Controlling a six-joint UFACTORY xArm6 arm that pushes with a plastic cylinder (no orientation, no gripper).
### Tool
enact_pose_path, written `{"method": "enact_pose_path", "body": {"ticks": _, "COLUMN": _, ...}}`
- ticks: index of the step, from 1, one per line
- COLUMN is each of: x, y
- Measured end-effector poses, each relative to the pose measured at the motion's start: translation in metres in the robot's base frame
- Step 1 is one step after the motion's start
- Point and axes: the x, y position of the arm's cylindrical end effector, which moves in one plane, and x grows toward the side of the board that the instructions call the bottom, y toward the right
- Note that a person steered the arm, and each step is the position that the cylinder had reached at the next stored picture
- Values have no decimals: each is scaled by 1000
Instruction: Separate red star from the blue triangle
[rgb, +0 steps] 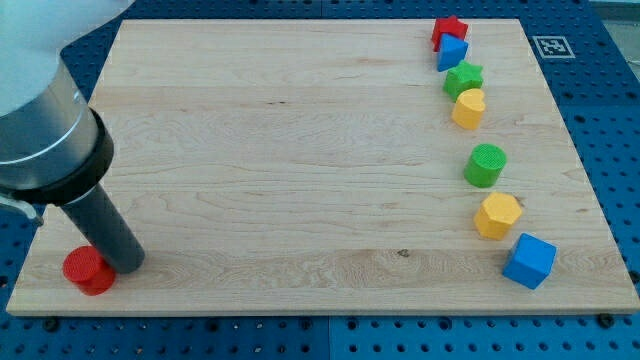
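Red star (449, 29) touches the blue triangle (452, 52) at the view's top right; my tip (126, 264), bare and holding nothing, sits bottom left, far diagonally across the surface (300, 150).

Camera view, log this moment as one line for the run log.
tip view's bottom left, touching red cylinder | red star against blue triangle, view's top right | not yet separated

The arm's grey housing (40, 110) is running off the view's left and top edges. My tip (128, 264) is sitting against the red cylinder (88, 270), the rod covering its right side. The blue triangle (452, 52) is overlapping the red star (449, 30), hiding its lower part.
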Motion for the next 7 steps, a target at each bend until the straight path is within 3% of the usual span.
{"method": "enact_pose_path", "body": {"ticks": 2, "x": -23, "y": 2}}
{"method": "enact_pose_path", "body": {"ticks": 6, "x": -321, "y": 40}}
{"method": "enact_pose_path", "body": {"ticks": 7, "x": -384, "y": 94}}
